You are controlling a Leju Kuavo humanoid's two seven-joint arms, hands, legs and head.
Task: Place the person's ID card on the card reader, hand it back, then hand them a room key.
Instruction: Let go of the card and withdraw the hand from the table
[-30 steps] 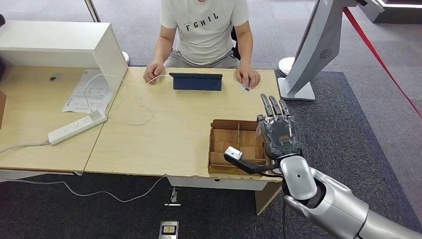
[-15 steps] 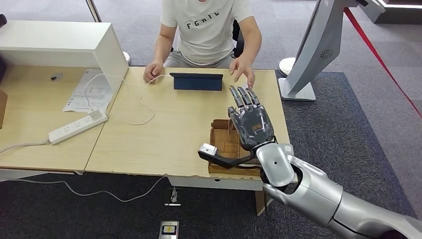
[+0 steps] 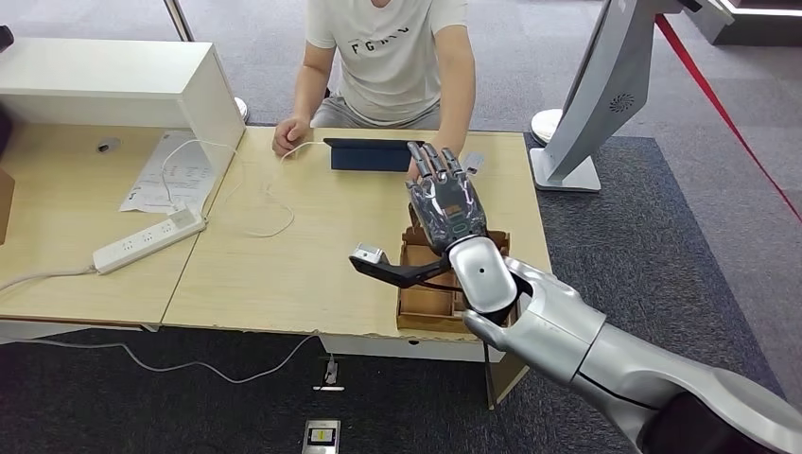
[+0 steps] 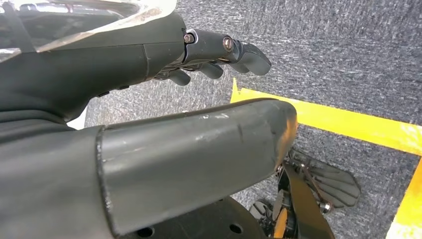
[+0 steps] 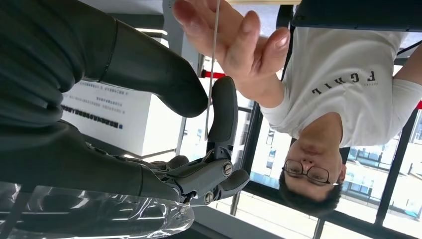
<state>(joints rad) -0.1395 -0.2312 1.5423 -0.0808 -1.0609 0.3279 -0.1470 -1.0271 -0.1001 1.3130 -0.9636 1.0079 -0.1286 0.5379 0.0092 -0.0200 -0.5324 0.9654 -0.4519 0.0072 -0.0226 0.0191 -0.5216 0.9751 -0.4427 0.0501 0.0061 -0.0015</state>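
Bench (image 3: 312,255) was seen w/ a person (image 3: 390,57) seated behind it. Right hand (image 3: 443,203) was raised over the cardboard tray (image 3: 424,301), thin card gripped between thumb and index finger; person's open hand (image 5: 234,37) reached for the card (image 5: 213,74). Left hand (image 4: 149,55) was hung over carpet, grip state unclear

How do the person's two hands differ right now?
One hand rests flat on the desk beside a white cable, holding nothing I can see. The other hand is up off the desk, reaching for a thin card in the robot's right hand. Both are bare.
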